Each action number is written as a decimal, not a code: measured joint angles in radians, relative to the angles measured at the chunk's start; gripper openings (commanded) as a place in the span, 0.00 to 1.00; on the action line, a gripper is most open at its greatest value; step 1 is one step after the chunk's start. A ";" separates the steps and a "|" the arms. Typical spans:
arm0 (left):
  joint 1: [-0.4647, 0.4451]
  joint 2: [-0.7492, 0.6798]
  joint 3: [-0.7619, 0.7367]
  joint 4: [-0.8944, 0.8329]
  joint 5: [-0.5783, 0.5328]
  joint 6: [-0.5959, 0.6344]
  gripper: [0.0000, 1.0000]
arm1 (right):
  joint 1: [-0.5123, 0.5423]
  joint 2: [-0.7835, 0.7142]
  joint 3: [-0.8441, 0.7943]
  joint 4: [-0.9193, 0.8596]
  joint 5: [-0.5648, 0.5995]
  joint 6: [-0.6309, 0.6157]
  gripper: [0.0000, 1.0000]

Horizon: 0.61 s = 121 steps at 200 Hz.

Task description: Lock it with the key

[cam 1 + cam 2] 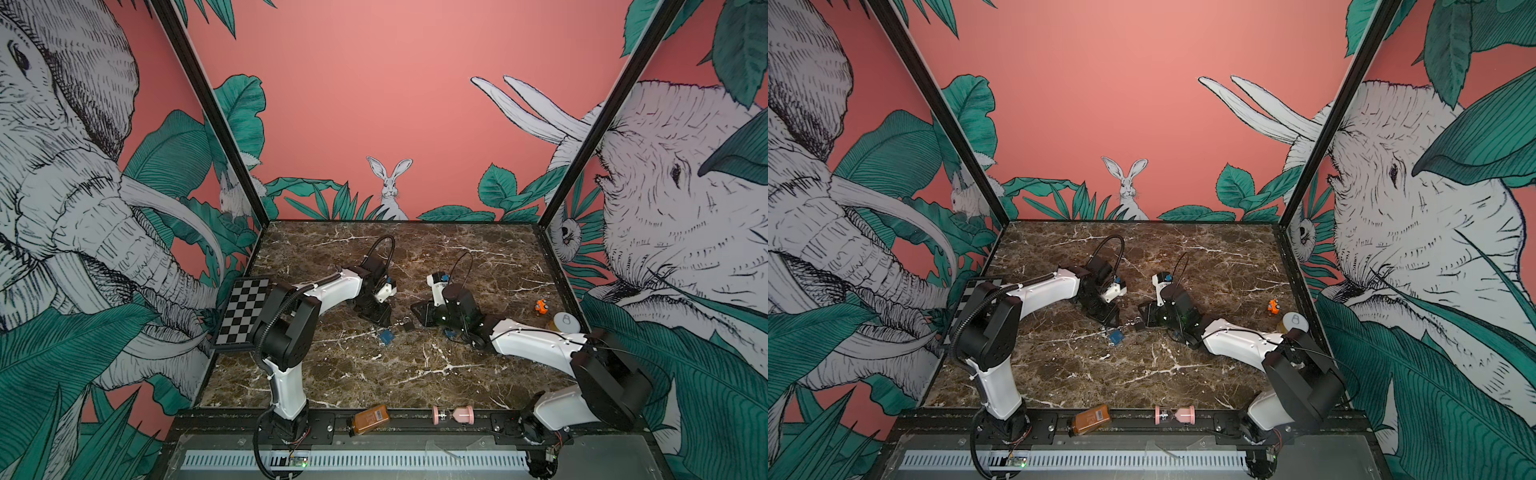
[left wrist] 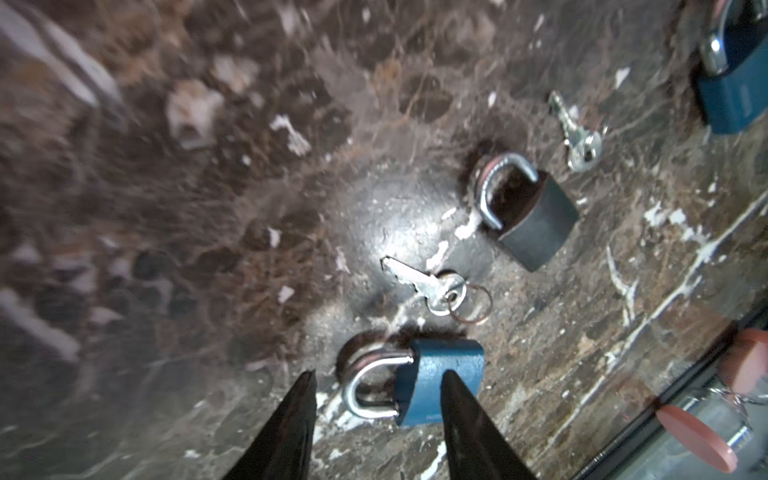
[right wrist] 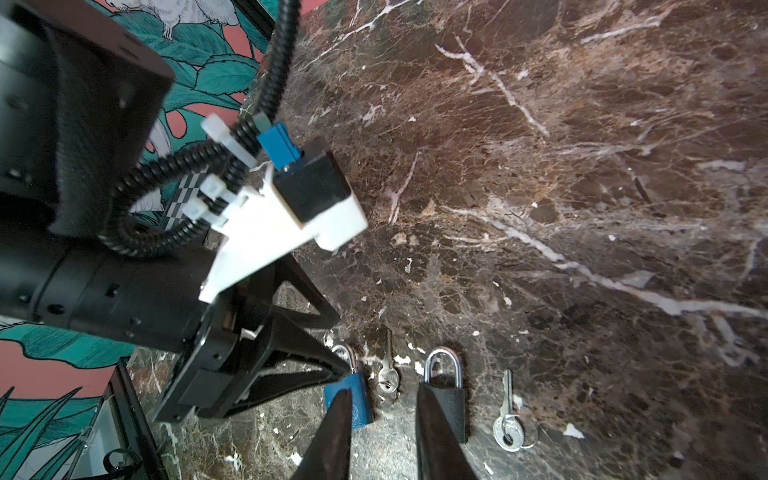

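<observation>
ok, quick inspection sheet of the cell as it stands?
Surface: brown marble tabletop, no spills seen.
Job's things: small blue padlock, black padlock, silver key between them, second silver key, second blue padlock; all on the table.
Clutter: orange toy, white-lidded jar, black-and-white checkerboard; amber bottle and pink hourglass at the front edge.
Grippers: left gripper open, fingers apart at the small blue padlock; right gripper open, empty.
Cables: black corrugated cable zip-tied by the left gripper.
Surroundings: jungle-print walls.
</observation>
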 measured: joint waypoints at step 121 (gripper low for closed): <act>-0.058 -0.438 -0.325 0.502 -0.294 -0.174 0.97 | -0.042 -0.324 -0.016 -0.318 0.097 -0.167 0.43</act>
